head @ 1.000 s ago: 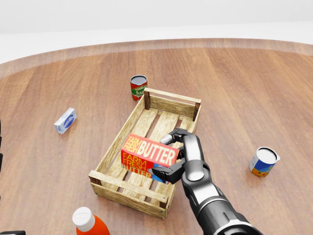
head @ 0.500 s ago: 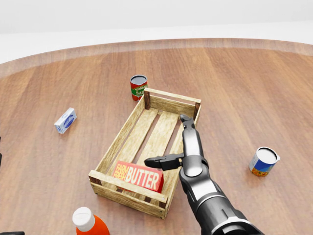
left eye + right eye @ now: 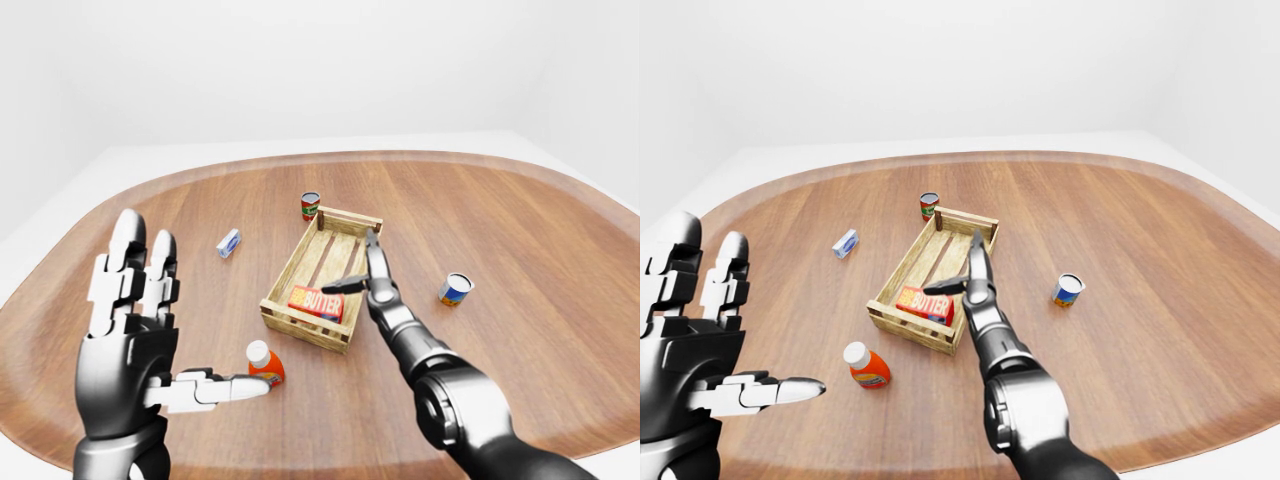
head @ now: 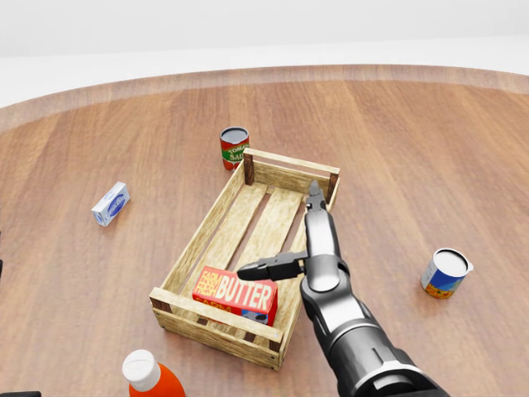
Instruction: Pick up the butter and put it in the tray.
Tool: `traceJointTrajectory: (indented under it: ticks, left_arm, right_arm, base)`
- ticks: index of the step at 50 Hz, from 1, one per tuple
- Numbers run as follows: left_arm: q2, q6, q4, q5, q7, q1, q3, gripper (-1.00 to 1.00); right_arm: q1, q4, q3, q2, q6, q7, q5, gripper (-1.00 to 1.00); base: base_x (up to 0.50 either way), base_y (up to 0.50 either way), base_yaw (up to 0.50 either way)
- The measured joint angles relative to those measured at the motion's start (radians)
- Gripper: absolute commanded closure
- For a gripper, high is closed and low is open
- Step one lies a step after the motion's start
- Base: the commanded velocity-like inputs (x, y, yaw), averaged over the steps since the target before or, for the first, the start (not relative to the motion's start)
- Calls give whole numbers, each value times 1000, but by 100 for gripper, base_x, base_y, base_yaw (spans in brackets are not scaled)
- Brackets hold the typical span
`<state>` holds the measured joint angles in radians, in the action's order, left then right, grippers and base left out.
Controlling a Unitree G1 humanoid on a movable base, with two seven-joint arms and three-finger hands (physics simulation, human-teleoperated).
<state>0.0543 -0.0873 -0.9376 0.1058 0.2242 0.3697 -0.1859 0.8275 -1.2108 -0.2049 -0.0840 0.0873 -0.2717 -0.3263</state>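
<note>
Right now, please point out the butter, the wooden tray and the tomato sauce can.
butter (image 4: 235, 294): head view, on its red printed top face.
wooden tray (image 4: 291, 165): head view, on its upper end rail.
tomato sauce can (image 4: 234, 149): head view, on its label.

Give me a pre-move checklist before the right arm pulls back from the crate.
1. Butter inside the tray: ok, it lies on the slats at the end nearest the head view's bottom.
2. Right robot hand released: ok, fingers spread, nothing held.
3. Thumb clear of the butter: cannot tell, its tip hangs just above the box's top edge.
4. Butter flat: cannot tell, it may be resting against the tray's end wall.
5. Left robot hand idle: ok, open and raised, away from the tray.
6. Orange bottle clear of the retreat path: ok, it stands left of the arm.
</note>
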Motion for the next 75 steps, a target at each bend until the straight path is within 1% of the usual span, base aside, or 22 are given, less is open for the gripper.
traceJointTrajectory:
  ticks: [8, 16, 20, 24, 30, 38, 46, 50, 57, 64, 69, 75]
  left_arm:
    - [0, 0, 1, -2, -1, 1, 3, -100]
    - [0, 0, 4, -8, -3, 5, 9, -100]
    - [0, 0, 5, -11, -4, 7, 13, -100]
    - [0, 0, 8, -14, -6, 7, 17, -100]
    - [-1, 0, 13, -18, -8, 11, 23, -100]
    - [-2, 0, 19, -24, -10, 16, 33, -100]
    - [-4, 0, 21, -25, -11, 16, 35, -100]
    - [-4, 0, 23, -27, -11, 18, 38, -100]
    - [-5, 0, 26, -30, -12, 19, 43, -100]
    - [-5, 0, 27, -34, -14, 24, 49, -100]
    - [-5, 0, 28, -37, -15, 27, 53, -100]
    - [-6, 0, 27, -38, -15, 31, 56, -100]
  right_arm:
    - [26, 8, 26, -3, 0, 15, 12, -100]
    - [50, 43, 91, -4, 0, 63, 29, -100]
    - [40, 83, 128, -3, 0, 89, 40, -100]
    - [3, 150, 163, -2, 0, 114, 53, -100]
    - [-105, 318, 214, -3, 0, 146, 59, -100]
    - [-298, 557, 268, -9, 0, 189, 66, -100]
    - [-527, 801, 331, -19, 0, 216, 65, -100]
    - [-631, 879, 361, -19, 0, 219, 64, -100]
    - [-779, 952, 398, -11, 0, 218, 76, -100]
    - [-901, 966, 419, 6, 0, 214, 98, -100]
    - [-963, 949, 428, 15, 0, 208, 109, -100]
    - [-1009, 905, 431, 21, 0, 196, 116, -100]
  base:
    - [0, 0, 0]
    - [0, 0, 0]
    - [0, 0, 0]
    - [0, 0, 0]
    - [0, 0, 0]
    - [0, 0, 0]
    - [0, 0, 0]
    - [0, 0, 0]
    - [0, 0, 0]
    - [0, 0, 0]
    - [0, 0, 0]
    - [0, 0, 0]
